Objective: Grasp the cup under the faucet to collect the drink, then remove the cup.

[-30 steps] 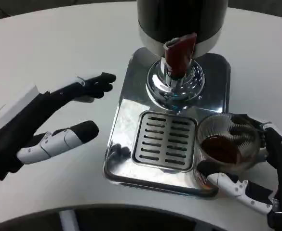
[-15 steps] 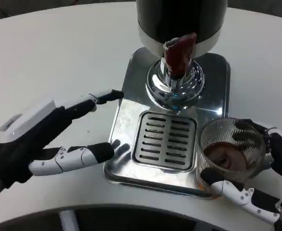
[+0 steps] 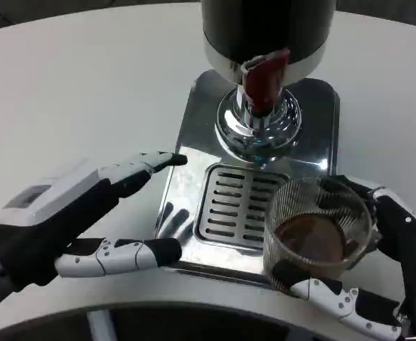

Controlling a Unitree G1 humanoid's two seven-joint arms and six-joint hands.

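Fingers of the right hand [image 3: 378, 284] wrap a ribbed clear cup [image 3: 316, 231] of brown drink, held over the tray's [image 3: 186, 177] front right corner, away from the faucet [image 3: 264, 78]. Left hand [image 3: 80, 224] lies spread and empty, fingertips at the tray's left edge. Polished steel tray carries a slotted grate [image 3: 236, 206] on a white round table [image 3: 87, 85].

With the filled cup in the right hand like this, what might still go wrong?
The cup holds dark drink and looks tilted in the right hand; a jerk could slosh it out. It sits over the front right edge of the steel drip tray, so its base might catch the rim. The left hand, open at the tray's left edge, might nudge the tray.
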